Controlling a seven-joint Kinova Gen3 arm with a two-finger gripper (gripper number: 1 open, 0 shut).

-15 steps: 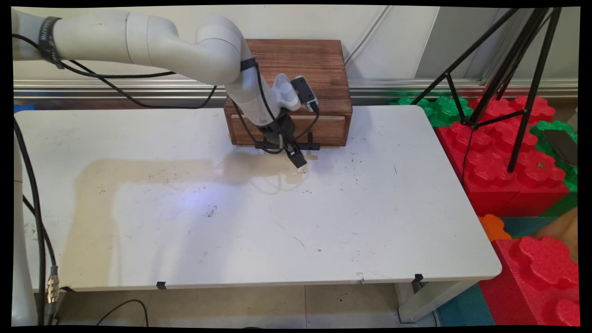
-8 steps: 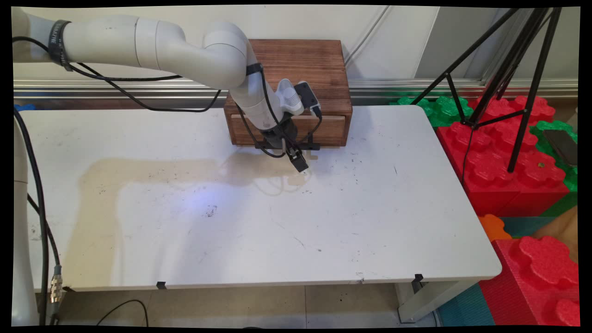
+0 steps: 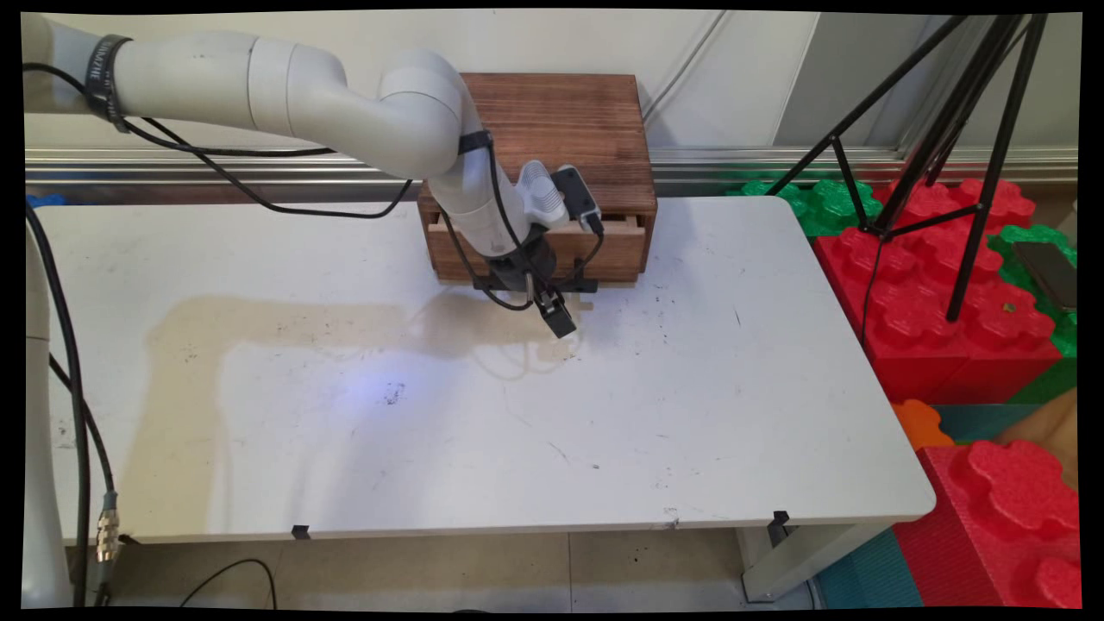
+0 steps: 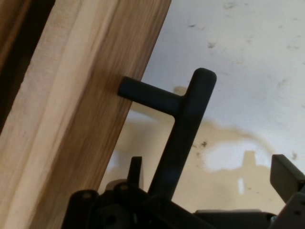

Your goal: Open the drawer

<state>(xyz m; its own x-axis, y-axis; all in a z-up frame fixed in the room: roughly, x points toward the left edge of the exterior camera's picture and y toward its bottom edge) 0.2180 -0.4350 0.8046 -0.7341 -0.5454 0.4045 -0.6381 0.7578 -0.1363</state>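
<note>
Here the gripper (image 3: 552, 302) sits low at the near face of the wooden drawer box (image 3: 552, 129), which stands at the table's (image 3: 690, 414) far edge. The black drawer handle (image 4: 183, 129) runs left to right along the drawer front (image 3: 617, 246), its bar passing between the fingers. One finger (image 4: 286, 174) stands clear of the bar; the fingers do not clamp it. The drawer stands slightly out from the box, toward the near side.
</note>
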